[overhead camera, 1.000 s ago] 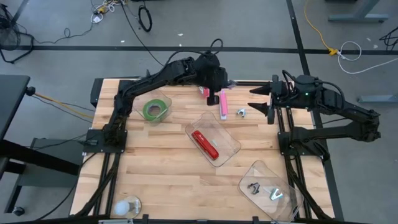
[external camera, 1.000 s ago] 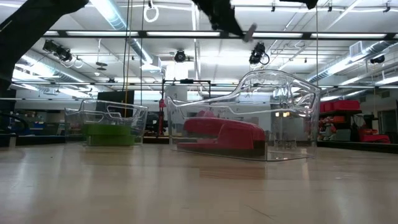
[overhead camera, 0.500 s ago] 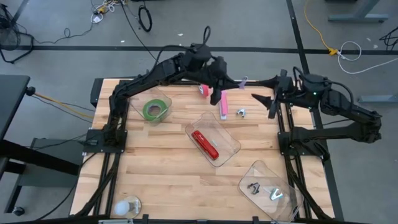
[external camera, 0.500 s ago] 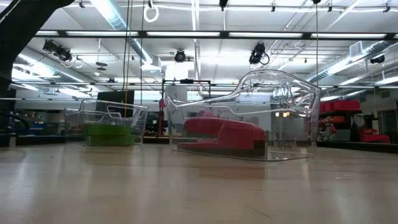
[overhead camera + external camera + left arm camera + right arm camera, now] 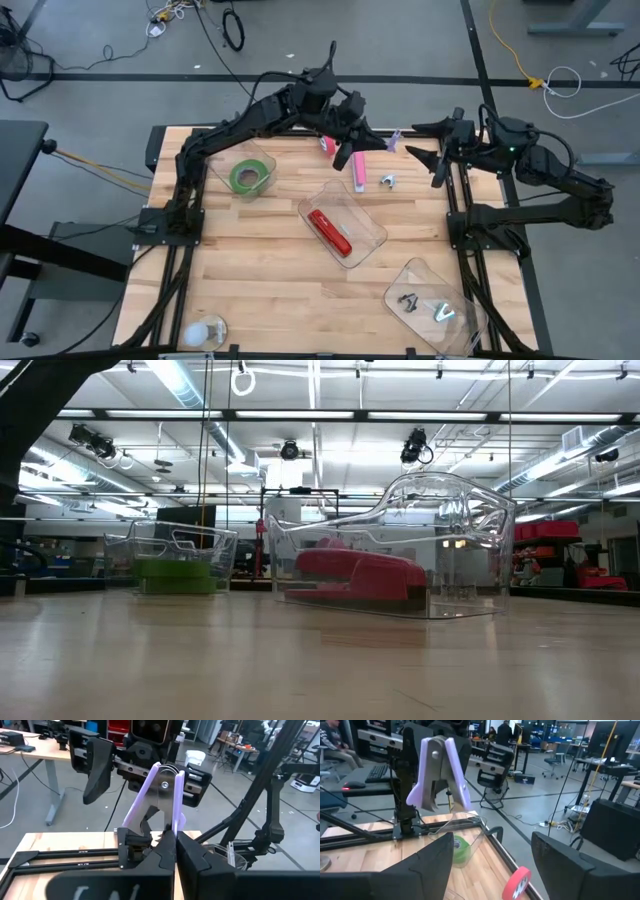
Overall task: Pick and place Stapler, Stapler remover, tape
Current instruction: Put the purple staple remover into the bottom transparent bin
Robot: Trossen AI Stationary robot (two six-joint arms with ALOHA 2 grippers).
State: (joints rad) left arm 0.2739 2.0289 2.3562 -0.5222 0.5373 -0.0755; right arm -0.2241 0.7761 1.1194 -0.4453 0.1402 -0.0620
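A purple staple remover (image 5: 392, 137) (image 5: 159, 795) hangs in the air over the table's far edge, with my left gripper (image 5: 381, 142) (image 5: 173, 840) shut on it. My right gripper (image 5: 432, 152) (image 5: 495, 865) faces it from the table's right, open, with the remover (image 5: 440, 770) a little beyond its fingertips. A green tape roll (image 5: 248, 177) lies in a clear bin at the far left. The red stapler (image 5: 330, 230) lies in a clear bin (image 5: 400, 550) at mid-table. The low view shows no gripper. My left gripper pinches the remover's lower end (image 5: 172, 827), below its riveted metal plate, between its two fingertips. The fingers come about level from the table's left. The remover stands upright above them, hinge end up, purple wings spread downward, lifted clear of the table.
A pink bar (image 5: 358, 168), a red tape roll (image 5: 325, 145) (image 5: 517, 882) and a small metal remover (image 5: 387, 181) lie on the table (image 5: 250, 260) under the grippers. A clear bin (image 5: 435, 305) with staple removers stands near right. A white object (image 5: 205, 332) sits near left.
My left gripper has risen and tipped up from pointing down to about level, rolling at the wrist, and has swung the purple remover toward my right gripper. Gripper and remover have left the top of the low view. The fingers have stayed shut on it.
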